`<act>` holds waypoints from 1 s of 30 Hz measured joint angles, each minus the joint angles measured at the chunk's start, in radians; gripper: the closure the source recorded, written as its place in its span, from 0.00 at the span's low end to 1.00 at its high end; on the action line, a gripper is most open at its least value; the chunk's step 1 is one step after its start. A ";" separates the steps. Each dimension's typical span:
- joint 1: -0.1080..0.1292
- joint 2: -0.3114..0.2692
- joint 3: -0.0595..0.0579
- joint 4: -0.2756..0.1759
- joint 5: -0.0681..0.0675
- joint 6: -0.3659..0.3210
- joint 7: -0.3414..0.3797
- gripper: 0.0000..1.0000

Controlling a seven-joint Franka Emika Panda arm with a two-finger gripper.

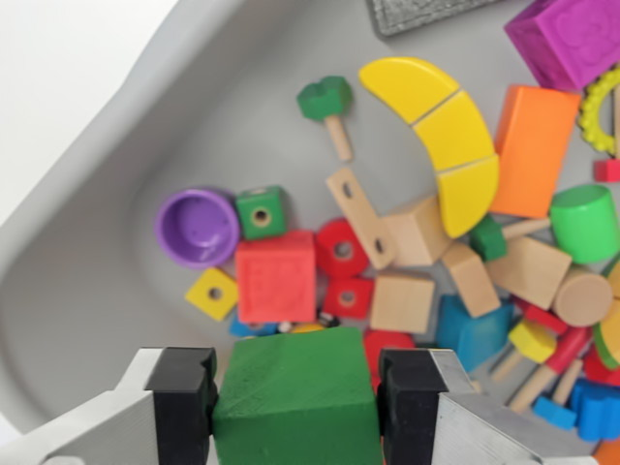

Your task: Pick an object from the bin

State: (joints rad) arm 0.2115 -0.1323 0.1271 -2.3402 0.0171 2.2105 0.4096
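While the grey bin (145, 126) fills almost the whole wrist view, its curved wall is seen sweeping up to the wrist view's left, with pale, blank ground beyond the rim — nothing of a bench or room can be made out. Across the bin floor a heap of toys is spread, well below the camera: a yellow segmented arc (441, 131), an orange block (531, 150), a red cube (276, 276), a purple cup (197, 228) and a small green cube (262, 211) just beside it. And here, at the bottom edge, a green block (300, 402) is held in the end effector (295, 392) — black pads (182, 397) are pressed against its two side faces, the block squarely between them, its top face turned to the camera. It appears lifted clear of the pile, so a straight rise out of the bin is judged the likely next call.
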 joint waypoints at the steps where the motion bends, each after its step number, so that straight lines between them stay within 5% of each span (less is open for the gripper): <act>1: 0.000 -0.005 0.000 0.005 0.001 -0.010 0.000 1.00; 30: 0.000 -0.034 -0.002 0.046 0.004 -0.086 -0.004 1.00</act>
State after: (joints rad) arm 0.2115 -0.1662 0.1253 -2.2940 0.0211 2.1242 0.4059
